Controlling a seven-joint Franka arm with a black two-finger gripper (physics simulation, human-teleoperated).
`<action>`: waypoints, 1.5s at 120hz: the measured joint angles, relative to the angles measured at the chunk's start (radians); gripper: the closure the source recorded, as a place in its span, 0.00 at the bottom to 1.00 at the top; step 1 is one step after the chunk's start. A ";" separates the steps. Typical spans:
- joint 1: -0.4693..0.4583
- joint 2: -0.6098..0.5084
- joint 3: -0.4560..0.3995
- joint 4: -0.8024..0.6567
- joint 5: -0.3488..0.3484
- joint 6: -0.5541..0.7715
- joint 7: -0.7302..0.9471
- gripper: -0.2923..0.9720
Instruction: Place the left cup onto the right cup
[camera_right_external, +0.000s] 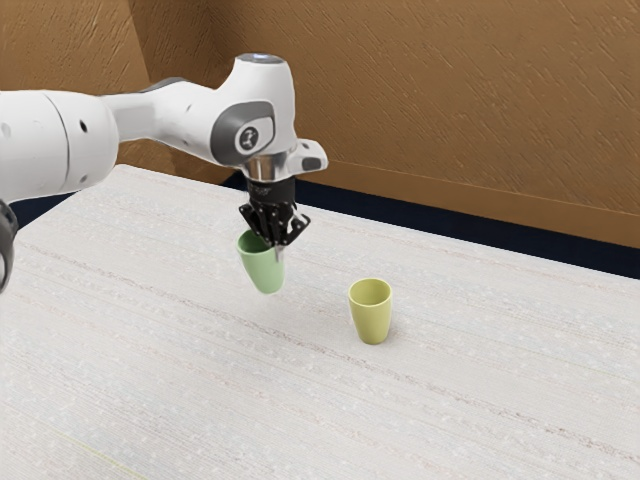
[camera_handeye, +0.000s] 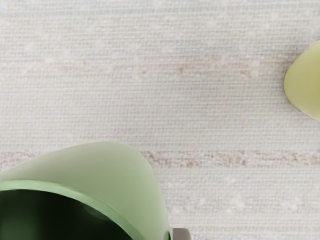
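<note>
The claw (camera_right_external: 275, 240) is closed on the rim of the green cup (camera_right_external: 262, 268), one finger inside and one outside. The cup hangs tilted over the counter (camera_right_external: 150, 380). In the exterior view, the yellow cup (camera_right_external: 371, 312) stands upright at 4 o'clock from the green cup, well apart, with bare counter between them.

A plain simulated room: pale table (camera_right_external: 150, 380), rough brown wall (camera_right_external: 480, 90), dark baseboard (camera_right_external: 500, 232).

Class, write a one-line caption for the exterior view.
Gripper holds a tilted green cup above the table, a yellow cup standing upright nearby.
</note>
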 joint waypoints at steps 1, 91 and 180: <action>-0.005 0.000 0.002 0.003 0.000 -0.002 0.000 0.85; -0.169 0.006 0.026 0.136 0.066 -0.094 -0.034 0.85; -0.281 0.035 0.044 0.225 0.116 -0.154 -0.077 0.85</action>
